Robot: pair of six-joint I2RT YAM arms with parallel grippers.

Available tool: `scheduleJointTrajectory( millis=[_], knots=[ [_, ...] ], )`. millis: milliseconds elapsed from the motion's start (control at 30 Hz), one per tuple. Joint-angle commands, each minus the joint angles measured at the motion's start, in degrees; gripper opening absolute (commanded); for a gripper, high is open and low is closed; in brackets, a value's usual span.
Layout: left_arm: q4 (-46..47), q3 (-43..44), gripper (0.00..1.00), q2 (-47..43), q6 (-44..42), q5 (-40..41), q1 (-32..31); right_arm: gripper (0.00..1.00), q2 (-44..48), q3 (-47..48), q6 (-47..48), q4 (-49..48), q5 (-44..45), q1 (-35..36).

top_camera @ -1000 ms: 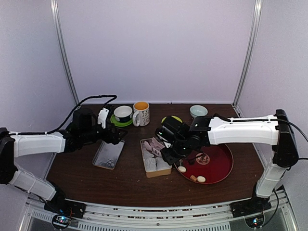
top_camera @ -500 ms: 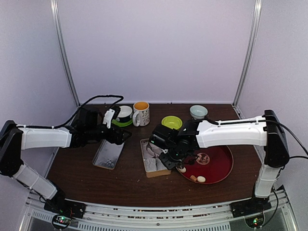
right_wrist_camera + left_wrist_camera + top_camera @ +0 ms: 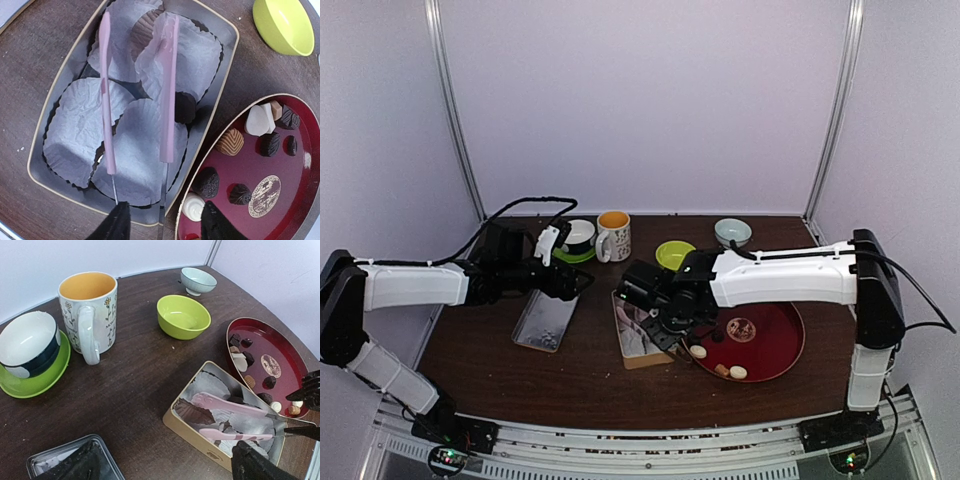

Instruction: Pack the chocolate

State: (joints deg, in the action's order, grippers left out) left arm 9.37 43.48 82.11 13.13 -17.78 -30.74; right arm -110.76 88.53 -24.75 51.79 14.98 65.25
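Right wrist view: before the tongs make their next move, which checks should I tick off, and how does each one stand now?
1. Pink tongs held in the right gripper: ok.
2. Nothing between the tong tips: ok, apart and empty.
3. Tin has free paper cups: ok.
4. Chocolates waiting on the red tray: ok, several.
5. Left gripper away from the tin: ok, open, off to one side.
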Motion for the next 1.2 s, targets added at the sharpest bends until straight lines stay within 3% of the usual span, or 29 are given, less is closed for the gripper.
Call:
scheduleJointTrajectory(
  millis=[0, 267, 567, 1167],
  knots=[
    [1.51, 1.52, 0.93, 0.60, -0.03, -0.52, 0.24, 0.54, -0.48, 0.75, -1.23, 1.56, 1.87, 0.31],
    [1.57, 1.36, 0.93, 0.34, -0.01, -0.76, 0.24, 0.60, 4.43, -6.10, -1.62, -5.42, -4.92, 0.32],
    [1.47, 1.25, 0.93, -0.02, -0.02, -0.76, 0.22, 0.62, 3.87, -8.16, -1.88, -8.00, -8.97, -0.40],
    [1.16, 1.52, 0.92, 0.33, -0.29, -0.89, 0.19, 0.37, 3.74, -10.15, -1.74, -12.41, -14.24, -4.05]
  ],
)
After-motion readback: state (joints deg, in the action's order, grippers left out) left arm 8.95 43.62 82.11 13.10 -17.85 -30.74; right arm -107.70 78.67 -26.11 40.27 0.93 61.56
